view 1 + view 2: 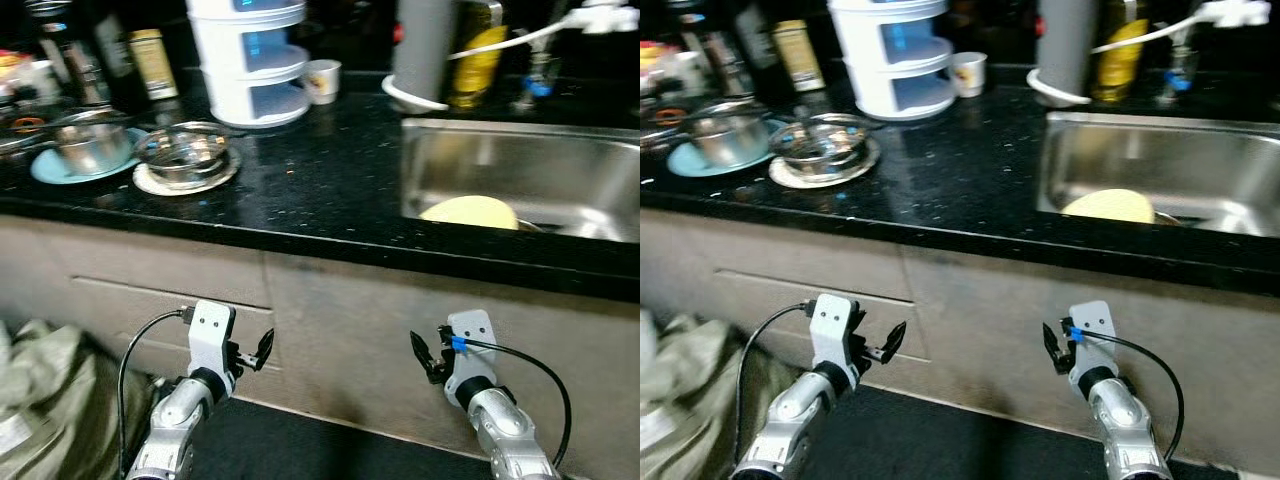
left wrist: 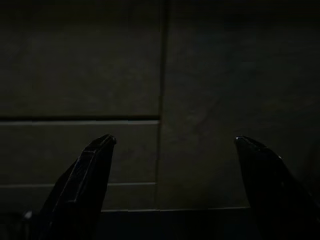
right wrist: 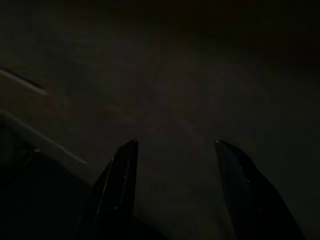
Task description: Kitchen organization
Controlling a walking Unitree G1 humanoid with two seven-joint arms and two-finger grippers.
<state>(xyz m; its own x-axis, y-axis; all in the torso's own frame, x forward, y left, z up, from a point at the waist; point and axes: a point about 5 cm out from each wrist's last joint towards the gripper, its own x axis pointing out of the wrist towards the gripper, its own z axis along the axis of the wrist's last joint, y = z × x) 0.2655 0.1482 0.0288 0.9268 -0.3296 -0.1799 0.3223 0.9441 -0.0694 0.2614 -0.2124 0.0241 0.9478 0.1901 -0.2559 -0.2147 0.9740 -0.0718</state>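
- The black speckled table [image 1: 300, 200] spans the scene from 9 o'clock to 3 o'clock, with a pale cabinet front [image 1: 330, 330] below it.
- A steel sink [image 1: 520, 175] is set into the table at 2 o'clock; a pale yellow rounded thing [image 1: 470, 211] lies in it near its front wall.
- A white tiered rack [image 1: 255, 60] stands at 12 o'clock toward the back of the table, with a small paper cup [image 1: 322, 80] just beside it.
- A grey cylinder [image 1: 422, 50] stands behind the sink on a white ring, and a yellow bottle [image 1: 478, 55] is just beside it.
- A steel bowl [image 1: 186, 152] sits on a pale plate [image 1: 150, 183] at 10 o'clock.
- A steel pot [image 1: 92, 146] sits on a light blue plate [image 1: 45, 170] at 9 o'clock, just beside the bowl.
- Dark bottles [image 1: 110, 50] stand at 11 o'clock behind the pot; their labels are too blurred to read.
- A greenish cloth or bag [image 1: 50, 400] lies on the floor at 8 o'clock.
- The left claw [image 1: 262, 350] hangs at 7 o'clock in front of the cabinet, its 2 fingers [image 2: 82, 180] spread apart and holding nothing.
- The right claw [image 1: 420, 355] hangs at 5 o'clock before the cabinet, fingers [image 3: 120, 180] likewise parted and empty.
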